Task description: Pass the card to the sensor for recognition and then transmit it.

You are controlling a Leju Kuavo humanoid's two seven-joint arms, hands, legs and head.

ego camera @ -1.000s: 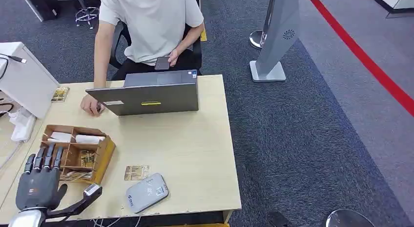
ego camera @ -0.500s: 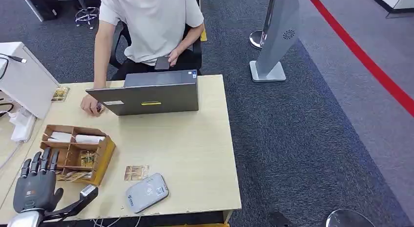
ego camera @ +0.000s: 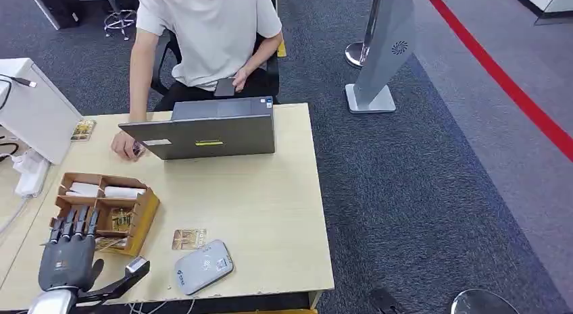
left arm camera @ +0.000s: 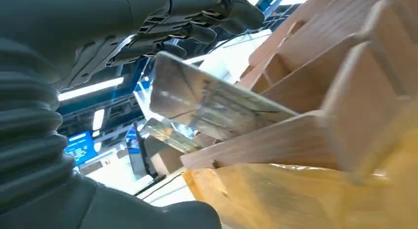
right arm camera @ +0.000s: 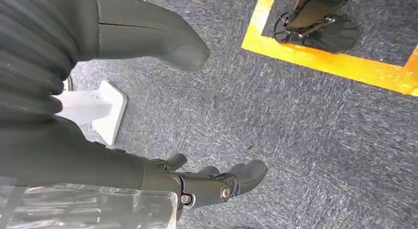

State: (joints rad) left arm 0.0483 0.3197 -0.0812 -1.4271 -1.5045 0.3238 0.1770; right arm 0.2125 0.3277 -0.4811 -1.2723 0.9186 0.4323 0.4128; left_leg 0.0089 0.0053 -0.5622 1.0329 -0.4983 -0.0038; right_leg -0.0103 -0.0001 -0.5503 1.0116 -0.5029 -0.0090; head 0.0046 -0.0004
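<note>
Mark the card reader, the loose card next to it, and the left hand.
card reader (ego camera: 203, 267), head view, middle of its grey top face.
loose card (ego camera: 188, 238), head view, middle of the card lying on the table.
left hand (ego camera: 67, 257), head view, back of the hand by the wooden organizer.

I count one wooden organiser box (ego camera: 108, 209) on the surface (ego camera: 270, 213), one grey sensor pad (ego camera: 203, 267), and one laptop (ego camera: 206, 135). Loose cards on the surface number two: one (ego camera: 189, 238) just beside the sensor pad, one (ego camera: 83, 130) at the far left edge. One person (ego camera: 206, 37) sits behind the laptop, with one phone (ego camera: 226, 88).
</note>
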